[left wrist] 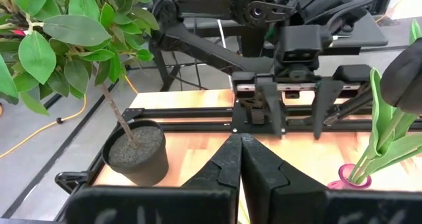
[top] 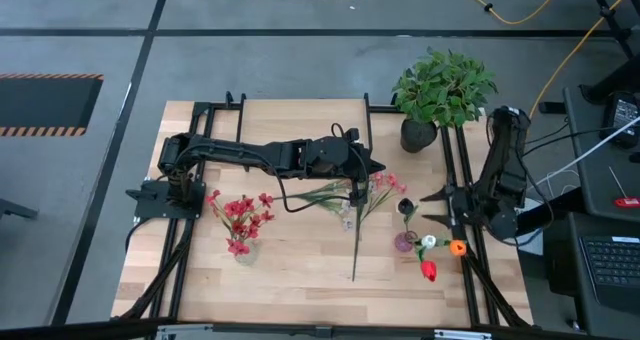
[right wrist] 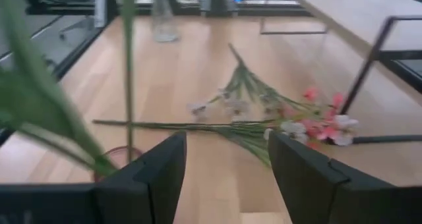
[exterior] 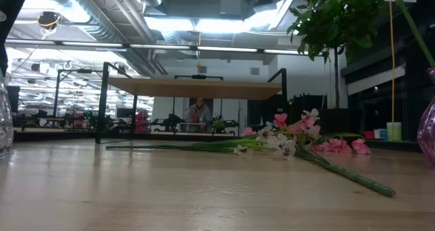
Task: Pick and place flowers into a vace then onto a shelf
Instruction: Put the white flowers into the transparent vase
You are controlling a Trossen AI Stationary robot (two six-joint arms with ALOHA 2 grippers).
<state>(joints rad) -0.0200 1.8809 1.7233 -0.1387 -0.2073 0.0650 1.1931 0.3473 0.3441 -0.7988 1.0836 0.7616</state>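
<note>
Loose flowers (top: 352,202) on table (top: 300,270), between 2 vases

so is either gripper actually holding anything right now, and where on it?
Nothing is held. The left gripper has its fingers shut on nothing, above the loose flowers. The right gripper is open beside the pink vase.

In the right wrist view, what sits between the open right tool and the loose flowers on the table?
Only bare tabletop lies between the right tool and the flowers.

bare tabletop (top: 300,255) near front, loose flowers (top: 350,198) across middle, potted plant (top: 440,90) behind
</note>
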